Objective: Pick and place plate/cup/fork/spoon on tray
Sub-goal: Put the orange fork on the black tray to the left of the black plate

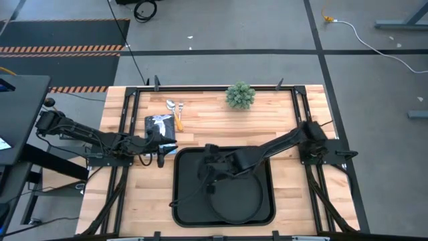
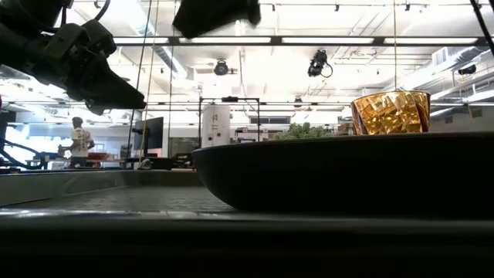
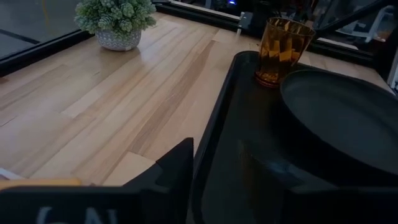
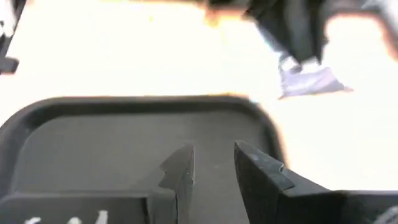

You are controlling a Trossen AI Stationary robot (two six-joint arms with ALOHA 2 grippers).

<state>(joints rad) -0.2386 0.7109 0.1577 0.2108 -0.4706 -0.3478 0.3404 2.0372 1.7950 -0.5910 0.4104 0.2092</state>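
The black tray point(image 1: 175, 194) lies at the table's near middle. The round black plate point(image 1: 237, 201) sits on its near half. The amber cup point(image 3: 283, 43) stands upright on the tray floor just beyond the plate; the low view shows it behind the plate's rim point(image 2: 390, 112), and in the high view my right arm covers it. The spoon and fork point(image 1: 175, 110) lie side by side on the wood at the far left. My right gripper point(image 4: 214, 165) hovers open and empty above the tray's far-left part. My left gripper point(image 1: 162, 152) waits beside the tray's far-left corner.
A small potted plant point(image 1: 240, 96) stands at the far edge's middle. A dark packet with white print point(image 1: 160, 125) lies on the wood just beyond my left gripper. Black frame rails run along the table's sides. Bare wood shows between the plant and the tray.
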